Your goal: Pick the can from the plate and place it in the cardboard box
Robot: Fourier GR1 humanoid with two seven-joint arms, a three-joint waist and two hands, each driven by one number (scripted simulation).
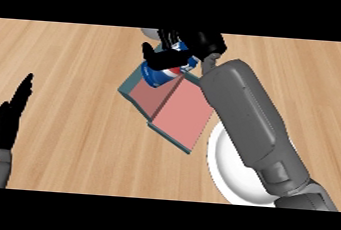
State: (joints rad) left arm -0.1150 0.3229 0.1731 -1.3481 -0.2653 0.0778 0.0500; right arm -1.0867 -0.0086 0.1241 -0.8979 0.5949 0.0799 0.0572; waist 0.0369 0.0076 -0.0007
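Observation:
A blue can (164, 74) with red and white markings hangs tilted over the far end of the box (168, 107), a shallow open box with a pink inside and grey-blue walls. My right hand (184, 49) is curled round the can's upper part, thumb across its front. The right forearm runs from the lower right over the white plate (225, 163), which lies right of the box and is partly hidden by the arm. My left hand (4, 120) rests at the left edge with straight fingers pointing up.
The wooden counter (72, 80) spreads around the box and plate. A small pale round object (149, 33) peeks out at the top edge behind the right hand.

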